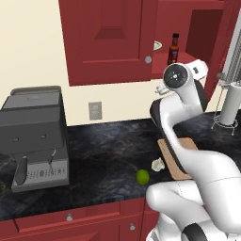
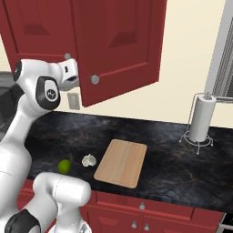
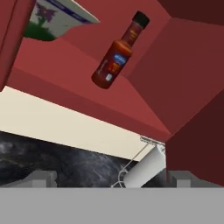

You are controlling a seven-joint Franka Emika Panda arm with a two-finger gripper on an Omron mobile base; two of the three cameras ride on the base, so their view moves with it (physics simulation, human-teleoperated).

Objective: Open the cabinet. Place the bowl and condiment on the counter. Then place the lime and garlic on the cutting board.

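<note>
The cabinet has its right door swung open and its left door shut. On its shelf stands the condiment, a reddish-brown bottle with a black cap, and the bowl peeks out beside it. The hand view tilts both: condiment in the middle, bowl at the upper left. My gripper is open and empty, just below and in front of the shelf, apart from the bottle. On the counter lie the lime and garlic, left of the cutting board.
A grey coffee machine stands at the counter's left. A paper towel holder stands at the right, near the wall. The open door hangs over the counter just beside my wrist. Red drawers run below the counter's edge.
</note>
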